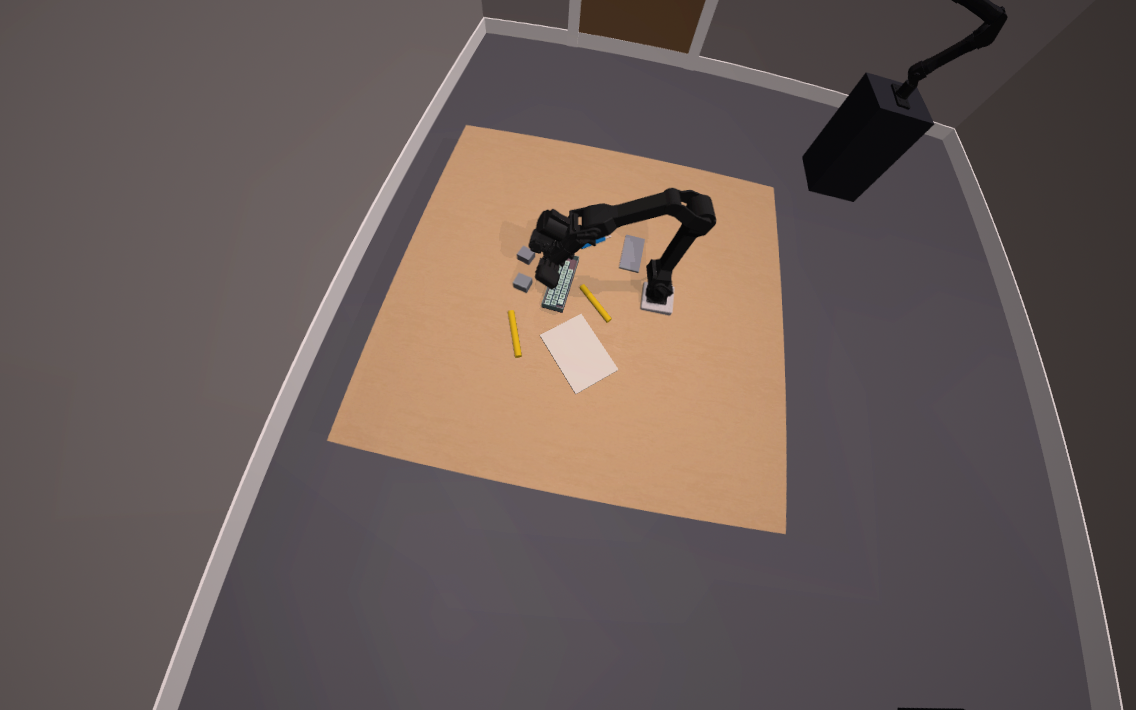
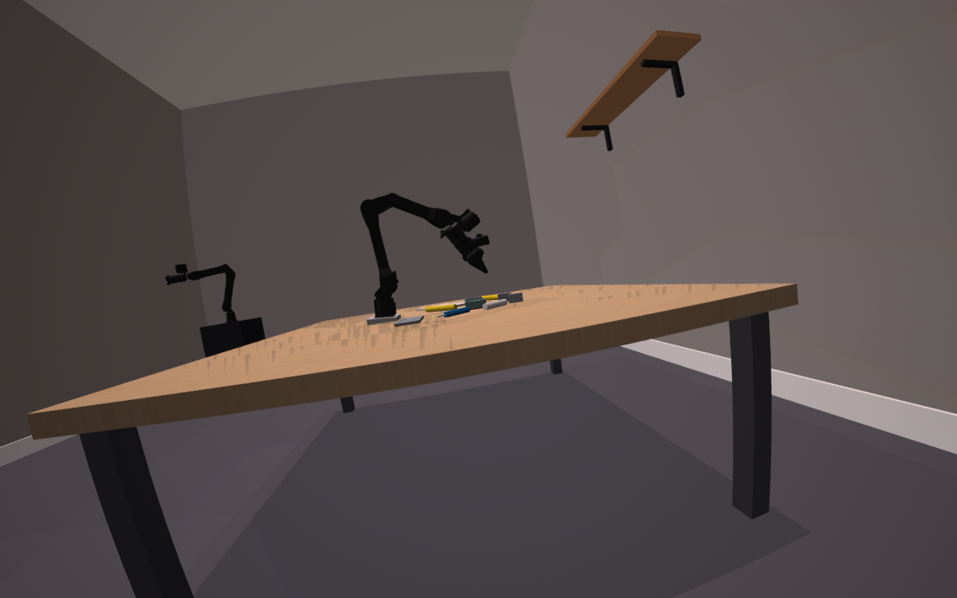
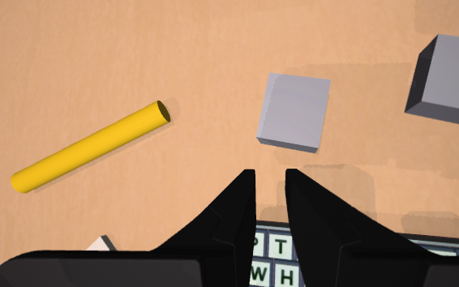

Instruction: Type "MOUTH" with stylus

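My gripper (image 1: 547,270) (image 2: 482,266) (image 3: 270,179) hangs above the far end of the keyboard (image 1: 561,288) (image 2: 476,301) (image 3: 280,246), tilted down. Its fingers are nearly together. The narrow gap between them shows only desk and keys, so they hold nothing. In the wrist view the keys T, W and H show between the fingers. A thin blue stylus (image 1: 598,239) (image 2: 457,312) lies on the desk beside the keyboard's end, partly hidden under the arm in the top view. It is apart from the fingers.
Two grey cubes (image 1: 525,254) (image 1: 522,281) (image 3: 293,111) (image 3: 447,79) sit left of the keyboard. Two yellow cylinders (image 1: 515,332) (image 1: 594,302) (image 3: 90,147), a white sheet (image 1: 578,352) and a grey slab (image 1: 632,252) lie around it. A short pale stick (image 2: 494,303) lies near the stylus.
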Robot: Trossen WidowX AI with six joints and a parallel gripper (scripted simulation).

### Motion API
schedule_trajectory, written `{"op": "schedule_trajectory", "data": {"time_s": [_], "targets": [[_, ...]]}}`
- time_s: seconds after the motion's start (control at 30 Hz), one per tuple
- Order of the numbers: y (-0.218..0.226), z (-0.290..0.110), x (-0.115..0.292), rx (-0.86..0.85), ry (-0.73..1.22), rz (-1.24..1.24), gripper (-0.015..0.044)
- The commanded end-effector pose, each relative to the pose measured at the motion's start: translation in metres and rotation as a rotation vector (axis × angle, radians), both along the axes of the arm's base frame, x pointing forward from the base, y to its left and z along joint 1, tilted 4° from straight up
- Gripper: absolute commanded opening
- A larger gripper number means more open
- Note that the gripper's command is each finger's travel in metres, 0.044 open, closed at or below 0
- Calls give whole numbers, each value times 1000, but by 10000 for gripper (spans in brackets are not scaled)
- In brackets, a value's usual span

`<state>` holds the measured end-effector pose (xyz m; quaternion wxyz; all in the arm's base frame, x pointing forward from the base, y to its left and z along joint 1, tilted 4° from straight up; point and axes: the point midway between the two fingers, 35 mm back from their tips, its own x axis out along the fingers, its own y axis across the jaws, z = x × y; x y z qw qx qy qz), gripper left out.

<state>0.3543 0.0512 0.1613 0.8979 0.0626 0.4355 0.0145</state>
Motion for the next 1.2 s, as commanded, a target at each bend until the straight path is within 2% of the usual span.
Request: {"op": "schedule_trajectory", "data": {"time_s": [0.0, 0.1, 0.57, 0.63, 0.8, 1.17], "targets": [[22, -61, -26, -55, 458, -30, 0], [26, -72, -36, -82, 568, -40, 0], [26, -72, -36, -82, 568, -40, 0], [17, -72, -36, -82, 569, -41, 0], [-39, -72, -42, -87, 569, -42, 0], [-43, -72, -43, -88, 569, -42, 0]]}}
